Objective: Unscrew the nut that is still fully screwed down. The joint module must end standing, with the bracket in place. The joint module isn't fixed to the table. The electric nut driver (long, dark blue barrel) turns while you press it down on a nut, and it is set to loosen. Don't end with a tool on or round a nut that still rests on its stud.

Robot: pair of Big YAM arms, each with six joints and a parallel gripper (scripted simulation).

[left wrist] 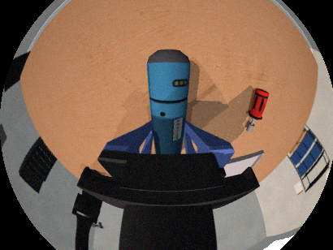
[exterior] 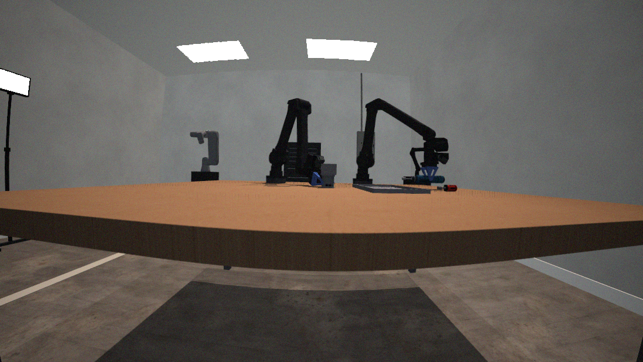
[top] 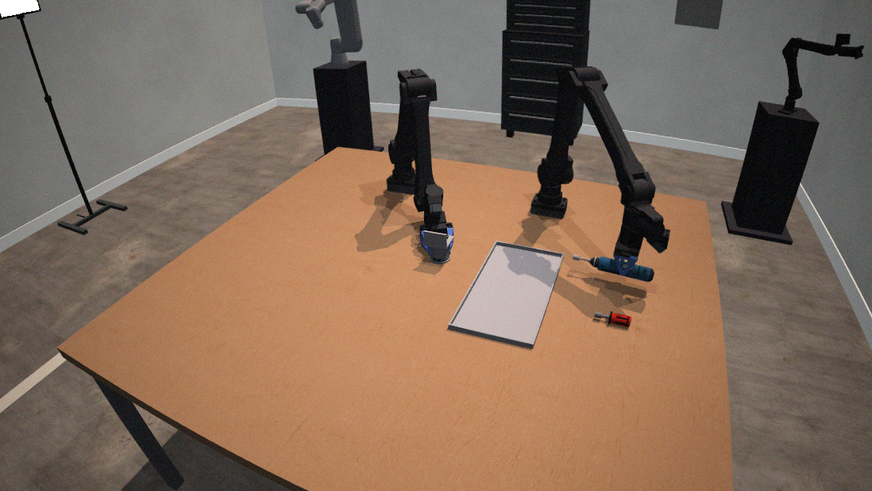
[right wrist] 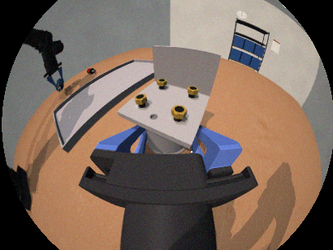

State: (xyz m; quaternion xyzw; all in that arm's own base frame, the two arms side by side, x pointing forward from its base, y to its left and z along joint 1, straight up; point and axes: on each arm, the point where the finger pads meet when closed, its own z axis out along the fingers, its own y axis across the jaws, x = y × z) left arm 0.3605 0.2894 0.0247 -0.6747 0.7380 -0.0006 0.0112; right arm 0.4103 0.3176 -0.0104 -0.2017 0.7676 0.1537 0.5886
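My left gripper (top: 625, 264) (left wrist: 168, 124) is shut on the electric nut driver (top: 643, 272) (exterior: 437, 178) (left wrist: 168, 89), a long blue barrel held roughly level above the table. Its socket end shows in the top view, pointing picture-left towards the module. My right gripper (top: 437, 244) (right wrist: 168, 124) is shut on the joint module (exterior: 329, 180) (right wrist: 163, 144), which stands upright on the table. The grey bracket (exterior: 329, 169) (right wrist: 186, 69) sits on it. Several yellow nuts (right wrist: 179, 112) (right wrist: 140, 100) (right wrist: 192, 91) (right wrist: 162, 83) are on its plate; their heights are hard to compare.
A grey tray (top: 491, 338) (right wrist: 118, 83) lies between the module and the held driver. A short red hand tool (top: 620, 318) (exterior: 450, 187) (left wrist: 259, 103) (right wrist: 91, 71) lies beyond the tray, on the left arm's side.
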